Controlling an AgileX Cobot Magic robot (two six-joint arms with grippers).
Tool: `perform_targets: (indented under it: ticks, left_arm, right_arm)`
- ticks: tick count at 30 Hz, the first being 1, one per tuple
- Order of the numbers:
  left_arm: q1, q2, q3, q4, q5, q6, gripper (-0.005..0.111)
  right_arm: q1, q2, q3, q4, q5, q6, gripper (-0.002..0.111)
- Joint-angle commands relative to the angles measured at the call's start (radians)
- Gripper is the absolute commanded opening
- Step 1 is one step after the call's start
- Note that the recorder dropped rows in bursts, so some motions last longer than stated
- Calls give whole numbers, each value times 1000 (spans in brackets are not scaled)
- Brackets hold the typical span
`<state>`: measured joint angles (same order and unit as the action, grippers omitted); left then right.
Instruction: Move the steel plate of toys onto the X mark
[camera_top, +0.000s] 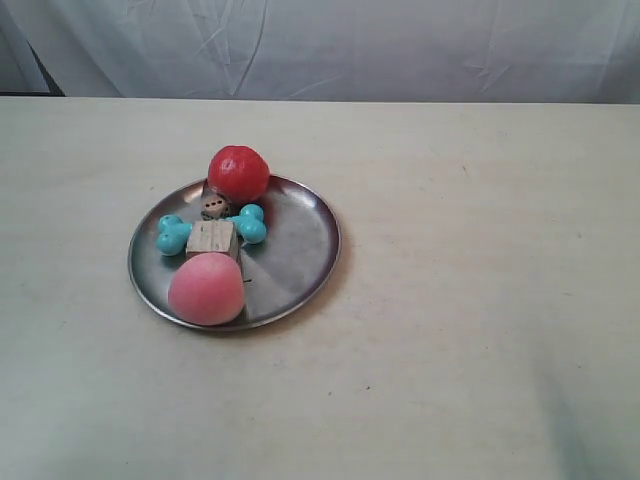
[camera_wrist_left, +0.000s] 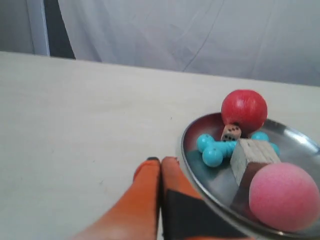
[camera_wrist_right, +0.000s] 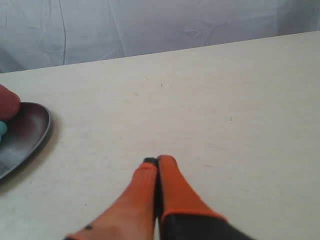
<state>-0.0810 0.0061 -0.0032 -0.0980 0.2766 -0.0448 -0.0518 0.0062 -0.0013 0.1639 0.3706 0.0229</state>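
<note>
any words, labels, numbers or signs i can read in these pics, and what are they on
Words, brands, printed numbers: none in any view.
Die: dark pips on its faces, too small and blurred to count.
Table: only faint specks; no drawn cross can be made out on it.

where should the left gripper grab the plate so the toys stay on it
Take the plate by its raised rim, on the bare stretch beside the left gripper, coming in low from outside. It is too wide to span and the toys crowd the middle. Open the shut jaws first.
</note>
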Motion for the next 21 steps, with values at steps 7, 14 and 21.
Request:
perform_targets:
  ticks: [7, 14, 21]
  left_arm:
    - [3, -6, 3, 5, -96, -4, 0]
    - [3, -6, 3, 3, -96, -4, 0]
    - [3, -6, 3, 3, -96, -4, 0]
  right_arm:
    - [-6, -6, 1, 6, -8, -4, 0]
    - [-6, -6, 1, 6, -8, -4, 0]
    - [-6, -6, 1, 6, -8, -4, 0]
